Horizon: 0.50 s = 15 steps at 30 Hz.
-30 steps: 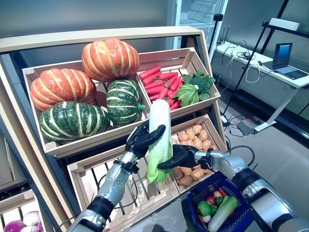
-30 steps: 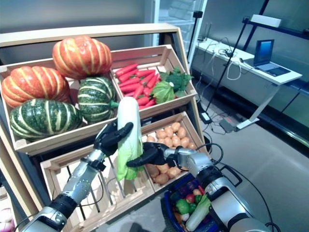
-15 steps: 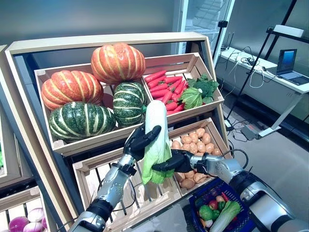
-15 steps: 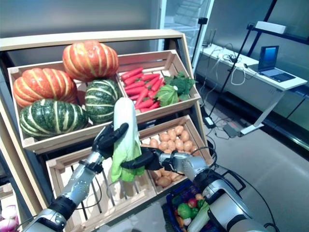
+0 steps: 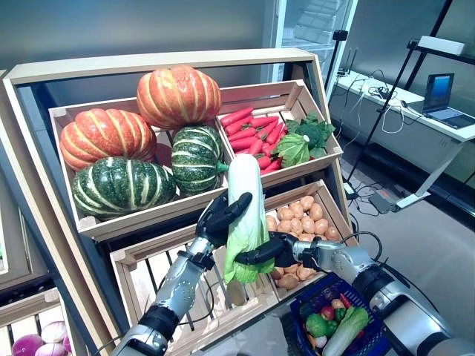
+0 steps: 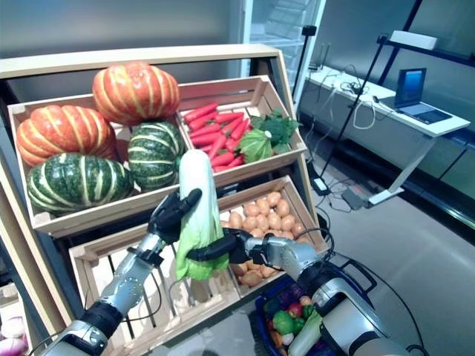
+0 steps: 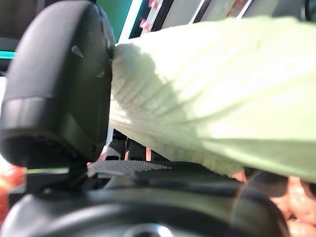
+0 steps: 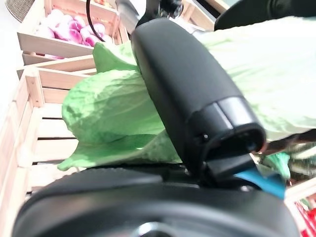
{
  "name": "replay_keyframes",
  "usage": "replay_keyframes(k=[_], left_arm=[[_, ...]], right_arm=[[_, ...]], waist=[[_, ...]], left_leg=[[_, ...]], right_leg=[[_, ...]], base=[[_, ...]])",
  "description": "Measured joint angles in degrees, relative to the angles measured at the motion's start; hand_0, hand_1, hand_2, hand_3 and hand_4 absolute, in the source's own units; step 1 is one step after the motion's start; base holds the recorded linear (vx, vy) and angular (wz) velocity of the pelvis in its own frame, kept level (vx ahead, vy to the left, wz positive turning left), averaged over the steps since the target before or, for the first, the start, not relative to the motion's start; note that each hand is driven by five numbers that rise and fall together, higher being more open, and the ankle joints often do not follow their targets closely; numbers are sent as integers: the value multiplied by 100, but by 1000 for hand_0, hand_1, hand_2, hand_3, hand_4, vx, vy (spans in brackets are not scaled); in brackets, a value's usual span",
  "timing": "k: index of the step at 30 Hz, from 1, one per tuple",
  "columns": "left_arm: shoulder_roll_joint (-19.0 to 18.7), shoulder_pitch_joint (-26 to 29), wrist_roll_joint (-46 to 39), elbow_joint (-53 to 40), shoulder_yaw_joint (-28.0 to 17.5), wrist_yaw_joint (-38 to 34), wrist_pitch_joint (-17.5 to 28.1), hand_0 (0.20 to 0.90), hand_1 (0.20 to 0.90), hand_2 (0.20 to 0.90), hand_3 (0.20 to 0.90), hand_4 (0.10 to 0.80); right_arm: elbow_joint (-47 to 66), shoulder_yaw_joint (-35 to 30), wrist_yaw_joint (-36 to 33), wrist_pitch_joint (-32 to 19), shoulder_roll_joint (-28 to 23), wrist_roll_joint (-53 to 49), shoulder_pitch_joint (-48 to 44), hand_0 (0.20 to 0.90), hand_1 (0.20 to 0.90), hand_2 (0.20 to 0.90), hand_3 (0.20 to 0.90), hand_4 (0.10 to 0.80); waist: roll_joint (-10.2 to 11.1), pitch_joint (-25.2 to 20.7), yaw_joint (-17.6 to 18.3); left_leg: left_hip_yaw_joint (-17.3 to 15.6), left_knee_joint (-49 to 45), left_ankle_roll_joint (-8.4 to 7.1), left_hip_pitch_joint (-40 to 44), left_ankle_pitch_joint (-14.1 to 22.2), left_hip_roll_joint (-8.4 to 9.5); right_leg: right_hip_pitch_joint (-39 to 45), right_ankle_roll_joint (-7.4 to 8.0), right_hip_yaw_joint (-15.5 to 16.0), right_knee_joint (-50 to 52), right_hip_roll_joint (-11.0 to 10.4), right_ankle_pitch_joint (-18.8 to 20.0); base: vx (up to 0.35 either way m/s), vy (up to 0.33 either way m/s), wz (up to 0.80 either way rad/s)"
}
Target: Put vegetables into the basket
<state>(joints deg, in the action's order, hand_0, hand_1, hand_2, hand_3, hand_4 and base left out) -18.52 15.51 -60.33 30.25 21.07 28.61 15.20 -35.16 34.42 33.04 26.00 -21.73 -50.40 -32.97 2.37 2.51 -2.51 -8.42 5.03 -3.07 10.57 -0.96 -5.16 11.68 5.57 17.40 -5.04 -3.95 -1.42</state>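
Observation:
A long napa cabbage (image 5: 245, 194), white at the top and leafy green at the bottom, is held upright in front of the stand's lower crates. My left hand (image 5: 219, 219) is curled round its middle from the left. My right hand (image 5: 271, 248) grips its leafy lower end from the right. In the left wrist view the pale cabbage (image 7: 222, 84) lies against my thumb (image 7: 59, 79). In the right wrist view my thumb (image 8: 192, 94) lies across the green leaves (image 8: 113, 113). The blue basket (image 5: 295, 305) stands on the floor at the lower right, holding a green pepper (image 5: 315, 324), a long pale green vegetable (image 5: 343, 330) and a small red one (image 5: 326, 312).
The wooden stand (image 5: 163, 61) with its tilted crates rises right behind the cabbage. A crate of small brown tubers (image 5: 300, 215) lies just behind my right hand. A white desk with a laptop (image 5: 438, 93) stands at the far right, with open grey floor (image 5: 430, 237) before it.
The whole picture has shifted as the camera moved. My left hand keeps its hold, and my open right hand has closed, on the cabbage at about the same place before the lower crates.

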Motion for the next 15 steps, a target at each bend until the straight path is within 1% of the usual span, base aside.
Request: replay_keyframes(k=[3,6,10,15], left_arm=[[-4,-3,52,0,13,-2,-66,900,900,900,900,800],[-1,-26,351,-33,64,-1,-85,900,900,900,900,800],[-34,-233,461,-42,53,-19,-131,900,900,900,900,800],[-140,-481,674,-33,41,-70,-227,900,900,900,900,800]], right_arm=[[0,-66,-183,-1,-47,0,88,300,300,300,300,400],[-1,-329,-412,-2,-45,-1,268,300,300,300,300,400],[-15,-987,-442,-100,-79,-25,620,300,300,300,300,400],[-319,-1624,-454,-383,-325,-225,818,300,300,300,300,400]], waist=[[-1,0,45],[-3,1,56],[-14,3,118],[-22,9,154]], left_leg=[[-18,1,1,2,1,-1],[-48,2,2,6,2,-1],[-138,4,9,10,7,0],[-229,4,11,9,8,-7]], right_leg=[[-8,0,-19,0,1,0],[-22,2,-53,0,0,2],[-59,8,-151,0,-2,18],[-123,-1,-259,0,4,60]], base=[[9,-1,-2],[6,1,-4],[0,1,-10],[-6,-4,-11]])
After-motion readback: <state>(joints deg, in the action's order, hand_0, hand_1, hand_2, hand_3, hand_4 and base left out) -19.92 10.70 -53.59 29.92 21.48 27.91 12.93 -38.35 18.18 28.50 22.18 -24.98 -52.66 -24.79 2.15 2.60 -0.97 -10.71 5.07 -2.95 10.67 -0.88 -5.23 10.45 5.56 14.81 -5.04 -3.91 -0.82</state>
